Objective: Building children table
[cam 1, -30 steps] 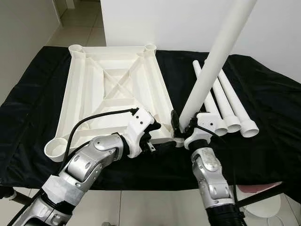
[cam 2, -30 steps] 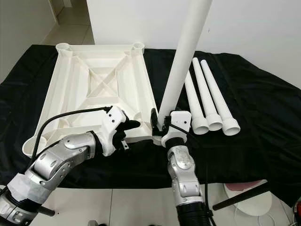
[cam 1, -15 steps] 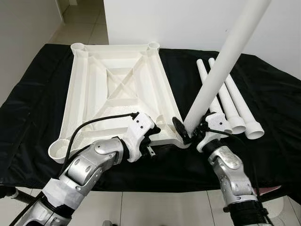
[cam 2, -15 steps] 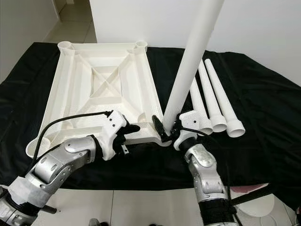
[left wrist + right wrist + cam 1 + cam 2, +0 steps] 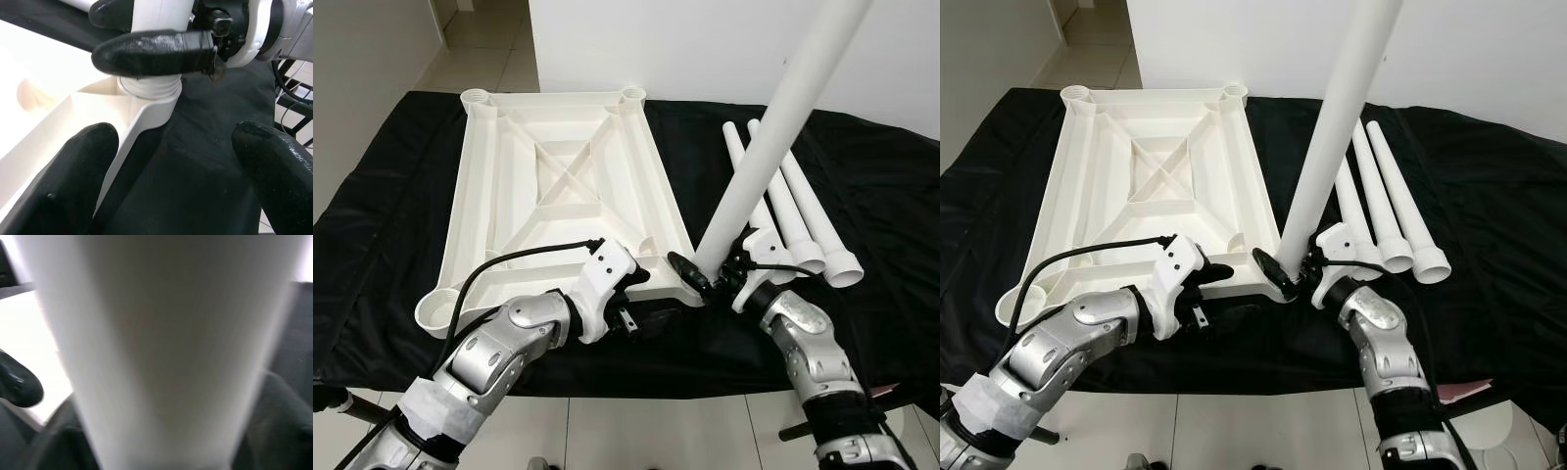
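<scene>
- Compared with one second ago, I see the right arm swung out to the robot's right, and the white leg [image 5: 773, 147] now leans up and to the right from the tabletop's near right corner.
- I read the right gripper [image 5: 710, 277] as clamped on the leg's lower end; one black finger [image 5: 156, 46] lies across the leg just above the socket collar.
- In the left wrist view the leg's foot sits at the corner socket [image 5: 149, 90]; I cannot tell how far it is seated.
- The left gripper [image 5: 646, 311] is at the near edge of the tabletop [image 5: 558, 186], beside that corner. Its fingers are spread: one pad [image 5: 63, 181] is against the white rim, the other over the cloth, gripping nothing.
- The tabletop lies upside down, ribs up, on a black cloth [image 5: 391, 215].
- Three more legs [image 5: 798, 215] lie side by side on the cloth to the right, behind the held leg, flared ends toward me.
- A white wall [image 5: 685, 49] stands behind the work surface; tiled floor [image 5: 480, 49] shows at far left.
</scene>
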